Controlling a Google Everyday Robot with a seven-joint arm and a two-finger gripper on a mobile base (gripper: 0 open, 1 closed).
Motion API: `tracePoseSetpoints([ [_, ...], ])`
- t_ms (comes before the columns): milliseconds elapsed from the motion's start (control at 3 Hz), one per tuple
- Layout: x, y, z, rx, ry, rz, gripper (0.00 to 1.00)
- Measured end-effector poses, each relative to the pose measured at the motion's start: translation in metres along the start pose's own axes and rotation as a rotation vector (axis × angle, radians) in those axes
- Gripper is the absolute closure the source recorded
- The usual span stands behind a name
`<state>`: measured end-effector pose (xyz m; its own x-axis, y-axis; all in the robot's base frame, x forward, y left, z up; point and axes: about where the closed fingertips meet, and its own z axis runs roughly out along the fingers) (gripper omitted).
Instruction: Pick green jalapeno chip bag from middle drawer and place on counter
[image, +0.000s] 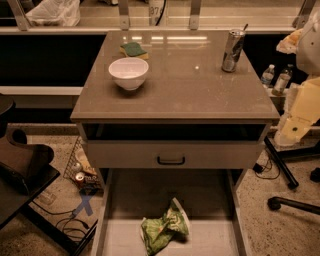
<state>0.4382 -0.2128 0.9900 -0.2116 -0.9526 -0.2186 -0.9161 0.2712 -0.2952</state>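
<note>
The green jalapeno chip bag (163, 229) lies crumpled on the pale floor of the open middle drawer (120, 240), at the bottom centre of the camera view, near the drawer's front. The counter (185, 85) is the glossy grey-brown slab above it. My pale arm (306, 102) comes in at the right edge, and the gripper (286, 136) hangs at its lower end beside the counter's right front corner. It is well apart from the bag and holds nothing that I can see.
A white bowl (129, 73), a green-and-yellow sponge (133, 49) and a metal can (233, 50) stand on the counter. A closed drawer front with a black handle (171, 160) sits above the open drawer. A dark chair (22, 165) is at the left; chair legs (282, 170) and bottles (275, 77) are at the right.
</note>
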Motion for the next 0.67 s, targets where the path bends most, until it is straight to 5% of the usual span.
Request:
tracePoseSetpoints([
  [667,0.004,0.009,0.025,0.010,-0.018,0.037,0.00],
])
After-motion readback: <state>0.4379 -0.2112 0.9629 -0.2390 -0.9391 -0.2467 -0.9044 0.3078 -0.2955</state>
